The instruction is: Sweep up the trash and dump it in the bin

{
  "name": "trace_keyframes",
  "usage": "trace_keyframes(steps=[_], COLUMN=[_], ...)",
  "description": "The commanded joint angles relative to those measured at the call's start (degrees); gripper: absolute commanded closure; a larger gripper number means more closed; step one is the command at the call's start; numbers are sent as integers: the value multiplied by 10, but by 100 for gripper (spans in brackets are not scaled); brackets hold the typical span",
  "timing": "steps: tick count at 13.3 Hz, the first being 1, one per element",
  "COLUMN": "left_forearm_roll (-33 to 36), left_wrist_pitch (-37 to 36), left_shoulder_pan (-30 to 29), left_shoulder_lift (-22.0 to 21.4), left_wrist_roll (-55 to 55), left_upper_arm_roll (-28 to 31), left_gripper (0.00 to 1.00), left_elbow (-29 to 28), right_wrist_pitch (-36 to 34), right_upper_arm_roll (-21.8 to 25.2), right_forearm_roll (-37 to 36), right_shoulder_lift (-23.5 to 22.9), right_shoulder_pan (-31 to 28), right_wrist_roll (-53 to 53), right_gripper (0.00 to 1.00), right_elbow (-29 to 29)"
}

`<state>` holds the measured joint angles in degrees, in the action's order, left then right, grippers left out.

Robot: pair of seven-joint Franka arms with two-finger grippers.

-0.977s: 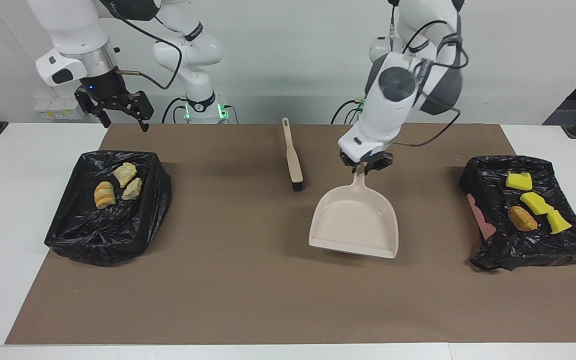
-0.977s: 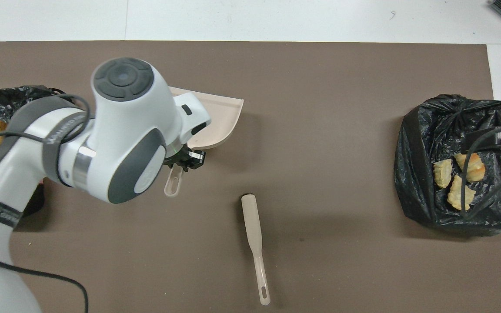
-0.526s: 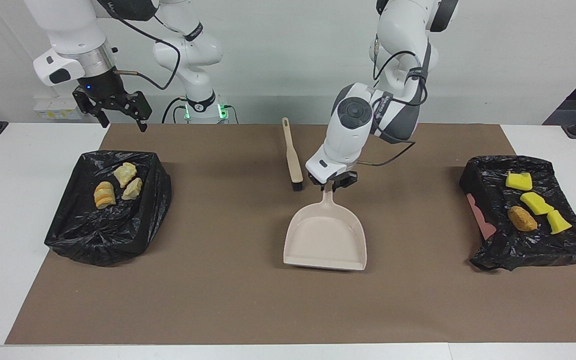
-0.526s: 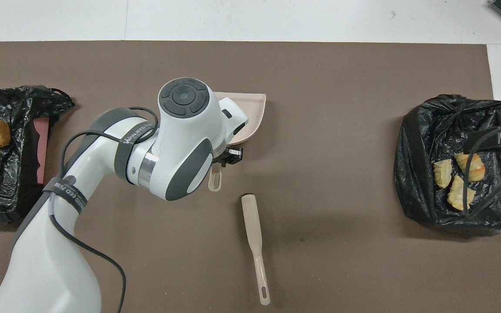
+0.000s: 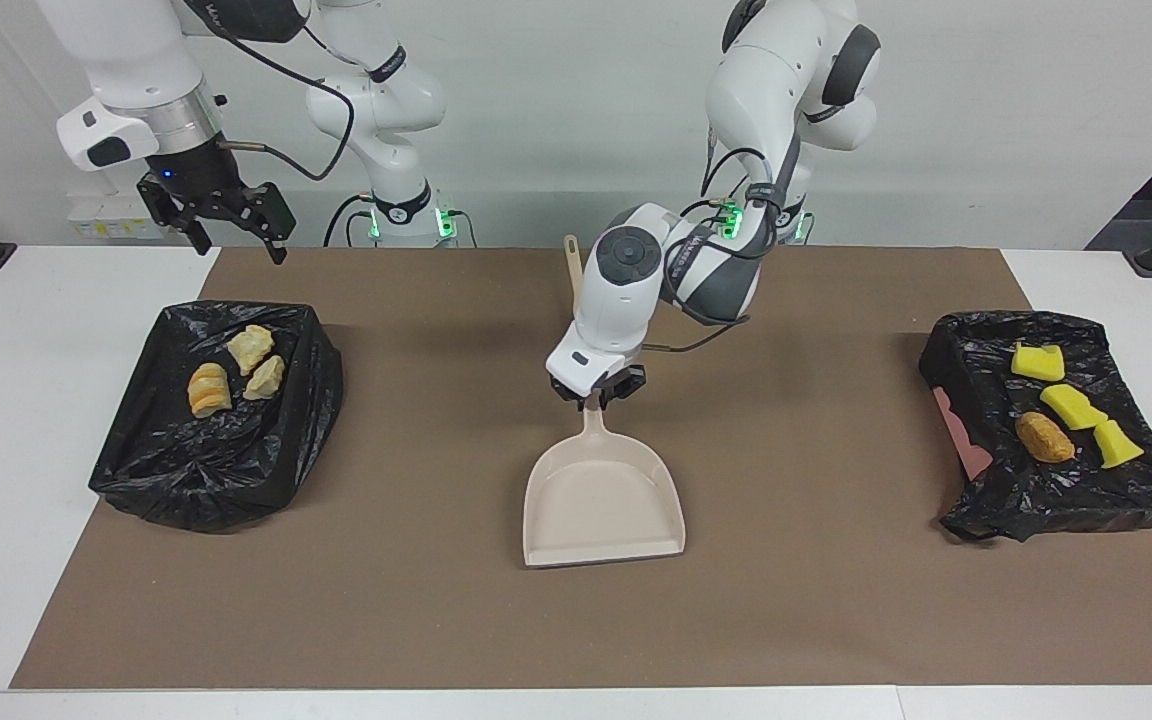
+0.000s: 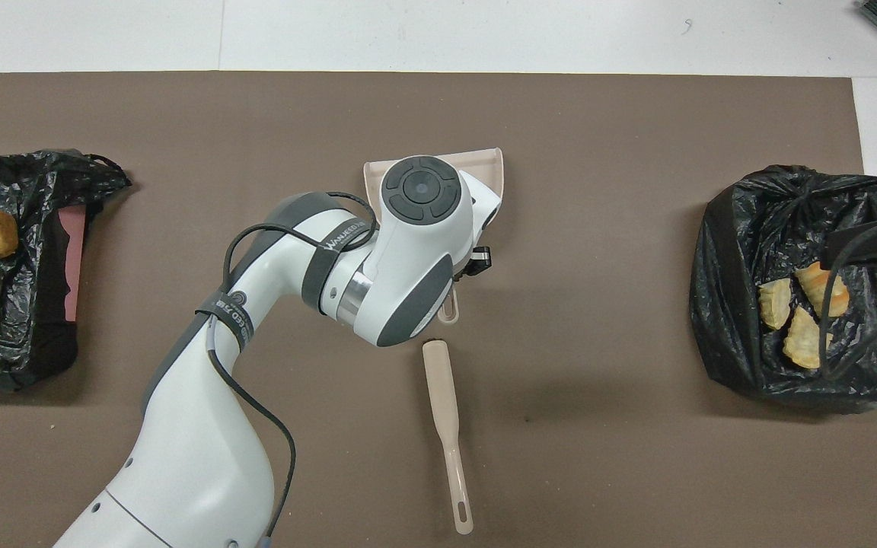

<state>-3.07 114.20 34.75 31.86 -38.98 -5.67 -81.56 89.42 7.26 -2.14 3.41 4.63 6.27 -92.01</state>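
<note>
At the middle of the mat, our left gripper (image 5: 596,396) pinches the dustpan (image 5: 603,500) handle; the empty pan has moved toward the right arm's end, so dumping seems done. Trash (image 5: 234,369) lies in both bags. Our right gripper (image 5: 226,222) waits spread above. Writing is readable on our left arm's strap.

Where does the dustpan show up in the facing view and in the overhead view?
Facing view: the dustpan sits at centre, mouth toward the picture's bottom, handle in the left pincer.
Overhead view: only the dustpan's edges show at upper centre; the left arm covers the rest.
Shared landmark: the brush, nearer to the robots than the dustpan.
</note>
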Motion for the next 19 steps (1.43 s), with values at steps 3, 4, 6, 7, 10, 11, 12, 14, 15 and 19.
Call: trace_keyframes(steps=[3, 4, 6, 7, 10, 11, 12, 14, 15, 19], left_forearm_roll=[22, 22, 20, 20, 14, 14, 14, 12, 11, 13], left_wrist_pitch=[-8, -13, -13, -13, -20, -20, -19, -24, -37, -69], left_shoulder_pan=[-16, -40, -90, -108, -177, -193, -212, -250, -265, -318], left_shoulder_lift=[-20, -28, -43, -50, -59, -62, -65, -79, -86, -125], left_wrist_roll=[-14, -11, 13, 48, 152, 175, 196, 262, 294, 347], left_upper_arm_roll=[14, 14, 14, 14, 14, 14, 14, 12, 13, 16], left_gripper=[0, 0, 0, 0, 0, 0, 0, 0, 0, 0], left_elbow=[9, 9, 7, 0, -2, -2, -2, -2, -2, -4], right_wrist_pitch=[-7, -7, -8, -8, -8, -8, -8, -8, -8, -8], right_upper_arm_roll=[-24, -24, -20, -21, -25, -24, -24, -24, -25, -25], right_forearm_roll=[12, 12, 9, 12, 12, 12, 12, 12, 12, 12], right_shoulder_lift=[8, 8, 8, 8, 8, 8, 8, 8, 8, 8], right_shoulder_pan=[-25, -24, -23, -23, -23, -23, -23, -23, -23, -23], right_wrist_roll=[-13, -13, -13, -13, -13, -13, -13, -13, -13, -13], right_gripper=[0, 0, 0, 0, 0, 0, 0, 0, 0, 0], right_elbow=[-5, -4, -4, -4, -4, -4, -4, -4, -4, -4])
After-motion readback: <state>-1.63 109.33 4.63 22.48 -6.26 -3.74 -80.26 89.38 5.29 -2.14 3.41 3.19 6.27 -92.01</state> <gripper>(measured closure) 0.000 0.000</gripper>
